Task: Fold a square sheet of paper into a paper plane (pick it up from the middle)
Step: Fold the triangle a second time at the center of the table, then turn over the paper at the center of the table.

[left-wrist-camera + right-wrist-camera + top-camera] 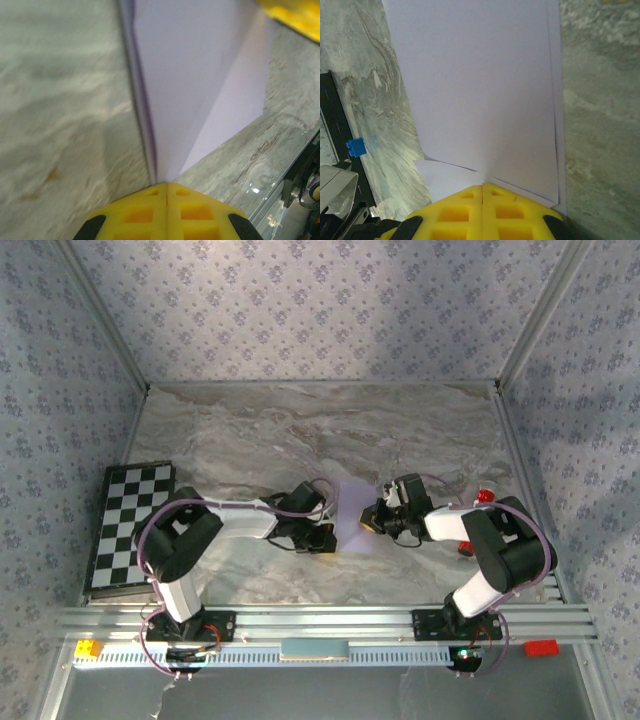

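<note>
The left jaws and right jaws clamp opposite edges of folded paper (pixel 352 512), open tabletop (pixel 330 430) beyond.

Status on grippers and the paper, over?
Left gripper shut on sheet of paper. Right gripper shut on its opposite side. Sheet folded, diagonal crease showing. Chequered board well clear.

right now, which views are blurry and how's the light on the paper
left wrist view: grey marble table smeared soft at left, pale lilac folded paper sheet has a lighter flap at right; right wrist view: paper evenly lit, edges crisp; top view: sharp, paper looks pale and washed out
</note>
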`<state>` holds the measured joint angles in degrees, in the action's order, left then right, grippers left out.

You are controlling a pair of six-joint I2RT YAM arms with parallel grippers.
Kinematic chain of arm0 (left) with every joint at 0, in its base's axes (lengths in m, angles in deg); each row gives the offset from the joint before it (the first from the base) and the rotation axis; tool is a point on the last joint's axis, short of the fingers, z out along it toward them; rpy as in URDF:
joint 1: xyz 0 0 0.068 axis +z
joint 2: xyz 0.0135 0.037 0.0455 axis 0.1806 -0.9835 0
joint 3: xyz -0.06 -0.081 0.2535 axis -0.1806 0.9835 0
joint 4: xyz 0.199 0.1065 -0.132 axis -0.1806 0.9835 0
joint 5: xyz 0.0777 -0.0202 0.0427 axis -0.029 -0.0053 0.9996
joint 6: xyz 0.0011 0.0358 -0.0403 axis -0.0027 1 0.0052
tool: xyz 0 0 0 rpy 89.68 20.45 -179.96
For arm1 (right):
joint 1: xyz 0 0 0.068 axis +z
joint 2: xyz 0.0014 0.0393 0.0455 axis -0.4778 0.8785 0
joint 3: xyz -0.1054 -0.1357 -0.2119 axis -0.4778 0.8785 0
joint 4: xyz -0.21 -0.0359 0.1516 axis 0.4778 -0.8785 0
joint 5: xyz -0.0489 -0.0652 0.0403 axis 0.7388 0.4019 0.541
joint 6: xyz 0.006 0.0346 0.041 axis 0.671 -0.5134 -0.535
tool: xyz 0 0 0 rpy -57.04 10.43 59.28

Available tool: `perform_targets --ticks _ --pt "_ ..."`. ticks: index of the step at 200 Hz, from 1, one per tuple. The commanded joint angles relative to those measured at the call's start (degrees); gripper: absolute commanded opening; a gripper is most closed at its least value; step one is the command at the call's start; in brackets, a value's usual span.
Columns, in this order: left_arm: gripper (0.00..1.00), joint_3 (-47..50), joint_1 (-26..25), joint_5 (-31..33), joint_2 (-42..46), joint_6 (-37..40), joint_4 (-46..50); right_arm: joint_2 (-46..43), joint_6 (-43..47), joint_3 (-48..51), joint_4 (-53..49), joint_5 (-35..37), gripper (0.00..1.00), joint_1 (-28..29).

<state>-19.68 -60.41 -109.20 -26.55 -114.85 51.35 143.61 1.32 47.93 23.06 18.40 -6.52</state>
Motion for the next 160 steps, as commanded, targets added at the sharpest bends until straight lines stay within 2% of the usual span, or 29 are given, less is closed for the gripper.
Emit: perform_targets --ticks 1,29,66,116,160 --pt "0.01 -0.4 0.0 1.9 4.2 0.2 4.9 1.2 3.6 -1.0 -4.0 0.4 0.0 -0.2" --pt "0.01 -4.5 1.2 3.7 6.1 2.2 7.2 -2.3 7.3 -5.0 -9.2 0.2 0.02 1.2" --pt "0.01 -13.5 3.9 1.0 0.8 5.7 9.9 -9.3 7.5 -7.3 -17.9 6.0 0.08 1.5" --pt "0.01 -22.8 4.1 -2.1 -8.3 9.3 12.9 -22.5 0.8 -0.4 -24.1 12.6 0.13 2.4" --pt "0.0 -25.0 4.5 0.0 -12.3 12.1 15.7 -30.0 -4.0 3.7 -27.5 15.4 0.25 5.8"
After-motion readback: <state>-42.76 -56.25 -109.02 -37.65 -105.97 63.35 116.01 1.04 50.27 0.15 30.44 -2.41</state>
